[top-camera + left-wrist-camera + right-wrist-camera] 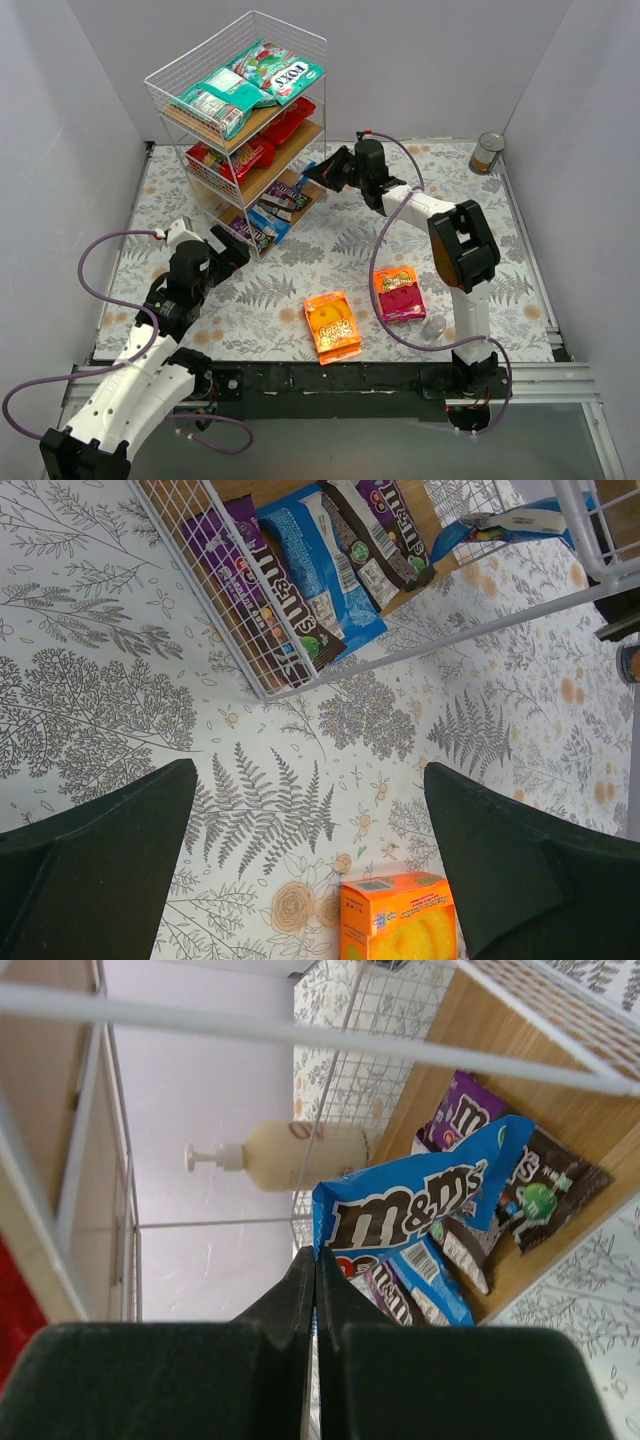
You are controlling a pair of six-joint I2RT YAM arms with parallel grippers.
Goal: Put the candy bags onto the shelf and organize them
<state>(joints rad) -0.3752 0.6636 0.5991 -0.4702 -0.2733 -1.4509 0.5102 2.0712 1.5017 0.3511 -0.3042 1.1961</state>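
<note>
Jaws of right gripper (pixel 316 1260) were clamped on the blue bag (pixel 420 1210) at the shelf's (pixel 500 1070) bottom tier. Imo push it deeper b4 letting go. Left gripper (pixel 310 825) gaped wide, empty.

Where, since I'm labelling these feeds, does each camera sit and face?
Top external: above and behind the bases, looking down on the table, the shelf and both arms.
Left wrist: on the left arm, facing down toward the shelf's bottom tier and the orange bag; its open jaws frame the lower corners.
Right wrist: on the right arm at the bottom tier, looking in; its jaws are shut on the blue bag.
Shared: both wrist views show the bottom tier's purple packs.
</note>
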